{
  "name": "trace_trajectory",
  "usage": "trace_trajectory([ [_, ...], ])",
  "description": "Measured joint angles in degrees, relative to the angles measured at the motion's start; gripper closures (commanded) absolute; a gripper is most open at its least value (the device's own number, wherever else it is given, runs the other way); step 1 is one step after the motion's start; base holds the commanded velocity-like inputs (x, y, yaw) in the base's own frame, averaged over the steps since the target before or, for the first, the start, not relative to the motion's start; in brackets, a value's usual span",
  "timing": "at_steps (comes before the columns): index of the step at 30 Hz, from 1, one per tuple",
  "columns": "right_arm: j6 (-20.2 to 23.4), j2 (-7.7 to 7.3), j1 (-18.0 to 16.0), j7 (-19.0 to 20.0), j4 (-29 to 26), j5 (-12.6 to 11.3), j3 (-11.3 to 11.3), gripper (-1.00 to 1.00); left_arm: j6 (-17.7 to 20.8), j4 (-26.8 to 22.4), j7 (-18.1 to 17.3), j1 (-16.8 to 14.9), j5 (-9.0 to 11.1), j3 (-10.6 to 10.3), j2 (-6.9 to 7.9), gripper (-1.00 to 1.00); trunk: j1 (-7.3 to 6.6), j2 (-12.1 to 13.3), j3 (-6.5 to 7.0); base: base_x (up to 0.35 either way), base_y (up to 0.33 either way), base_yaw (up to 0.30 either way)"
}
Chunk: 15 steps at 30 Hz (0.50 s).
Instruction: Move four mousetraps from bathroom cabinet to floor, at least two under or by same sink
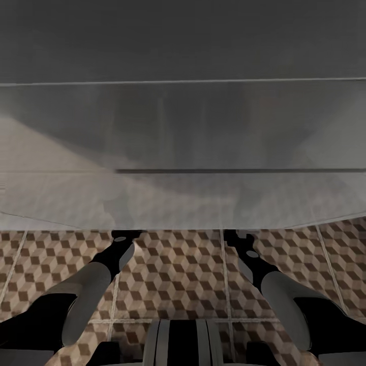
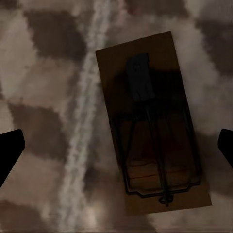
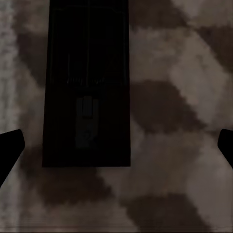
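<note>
A brown mousetrap (image 2: 150, 121) lies flat on the cube-patterned bathroom floor (image 2: 43, 73), beside a pale grout line. My left gripper (image 2: 116, 150) hangs open above it, its dark fingertips (image 2: 9, 150) wide apart and touching nothing. A second mousetrap (image 3: 87, 87) lies in deep shadow on the floor (image 3: 179, 97) below my right gripper (image 3: 116, 150), which is open and empty too. In the head view both forearms (image 1: 114, 254) (image 1: 246, 256) reach under a wide pale unit (image 1: 183, 152) that looks like the bathroom sink's vanity and hides both hands. The cabinet is out of view.
The pale unit spans the whole width of the head view just ahead of me and hangs over the tiles. Patterned floor (image 1: 178, 274) shows between my arms and my base.
</note>
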Motion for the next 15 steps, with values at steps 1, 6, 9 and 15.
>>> trace_trajectory([
  [1, 0.0, 0.00, 0.0, 0.0, 0.0, 0.0, 0.0, -1.00, 0.0, -0.1, 0.1, 0.0, 0.0, 0.0, -0.02, -1.00, 0.00, 0.0, 0.00, -0.213, 0.000, 0.000],
  [6, 0.0, 0.07, 0.0, 0.0, 0.0, 0.0, 0.0, -1.00, -0.2, -0.6, 0.5, 0.0, 0.0, 0.1, -0.08, -1.00, 0.02, 0.0, 0.00, -0.272, 0.000, 0.000],
  [9, 0.0, 0.13, 0.0, 0.0, 0.0, 0.0, 0.0, -1.00, -0.2, -1.0, 0.6, 0.0, 0.0, 0.1, -0.09, -1.00, 0.02, 0.0, 0.00, -0.311, 0.000, 0.000],
  [15, -0.1, 0.21, 0.0, 0.0, 0.0, 0.1, 0.0, -1.00, -0.2, -1.9, 0.6, 0.0, 0.0, 0.1, -0.08, -1.00, 0.02, 0.0, 0.00, -0.332, 0.000, 0.000],
])
